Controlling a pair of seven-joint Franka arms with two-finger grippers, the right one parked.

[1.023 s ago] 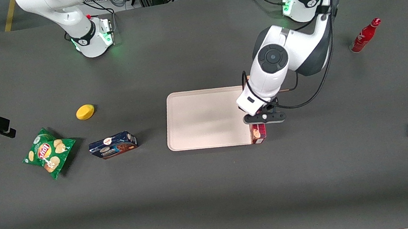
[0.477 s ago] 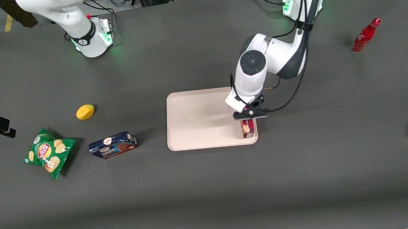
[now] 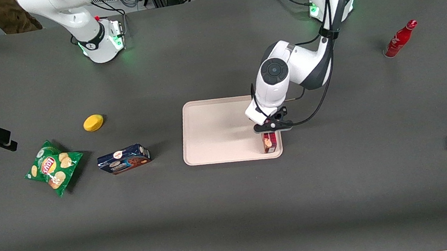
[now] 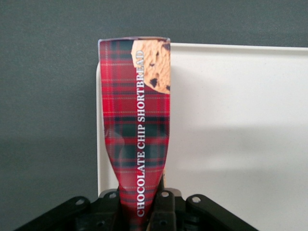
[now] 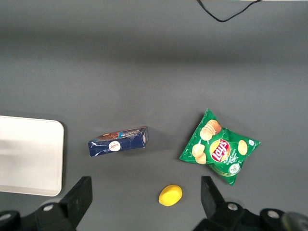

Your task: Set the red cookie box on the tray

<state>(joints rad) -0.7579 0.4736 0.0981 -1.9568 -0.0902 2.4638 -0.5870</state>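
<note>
Now, from the front, the gripper point(image 3: 268, 129) hangs over the tray point(image 3: 215, 131) corner, the red cookie box point(image 3: 269, 142) upright beneath it. On the wrist camera, the gripper point(image 4: 144, 204) pinches the red cookie box point(image 4: 137, 125) at the tray point(image 4: 231, 134) edge.

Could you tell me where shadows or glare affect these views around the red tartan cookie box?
Front view: the working arm shadows the pale beige tray beside the red tartan cookie box under the gripper. Left wrist view: a soft grey band crosses the tray; the box reads sharply, without glare.
</note>
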